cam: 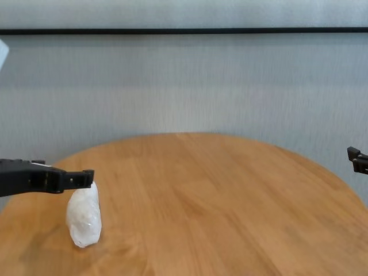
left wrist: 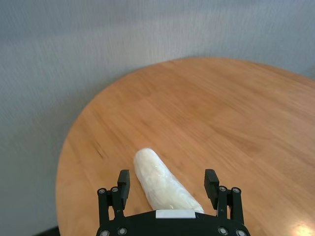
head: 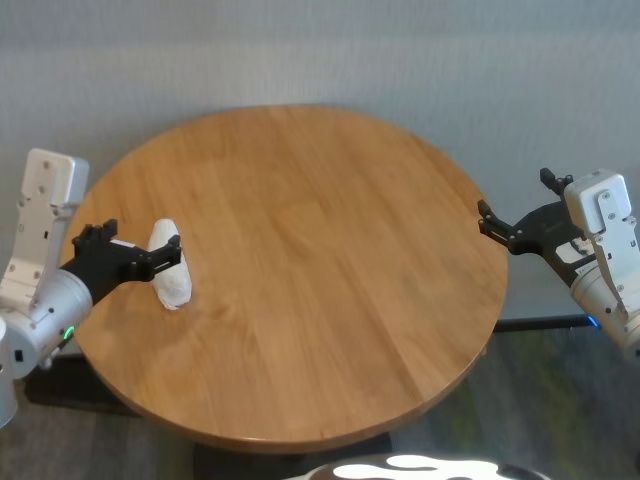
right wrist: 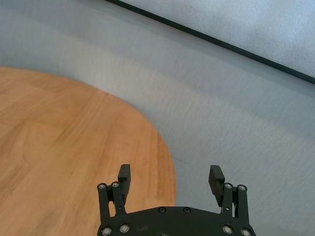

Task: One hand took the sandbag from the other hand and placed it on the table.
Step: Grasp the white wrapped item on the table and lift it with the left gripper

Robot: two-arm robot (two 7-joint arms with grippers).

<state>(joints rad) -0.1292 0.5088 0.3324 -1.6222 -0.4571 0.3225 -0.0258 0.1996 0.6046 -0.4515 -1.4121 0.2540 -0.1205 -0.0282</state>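
Note:
The sandbag (head: 171, 268), a white lumpy pouch in clear film, rests on the round wooden table (head: 320, 260) near its left edge. My left gripper (head: 160, 255), all black with a green ring light, is open and hovers above the sandbag; its fingers stand apart. The left wrist view shows the sandbag (left wrist: 160, 179) beyond the spread fingers of that gripper (left wrist: 167, 178). In the chest view the sandbag (cam: 84, 221) stands on the table (cam: 218, 195) under the left gripper (cam: 80, 179). My right gripper (head: 514, 205), with a blue ring light, is open and empty just off the table's right edge.
A grey wall stands behind the table. The right wrist view shows the right gripper (right wrist: 168, 177) over the table's rim (right wrist: 162, 147) with the grey wall beyond. A dark table base (head: 70, 385) shows below at the left.

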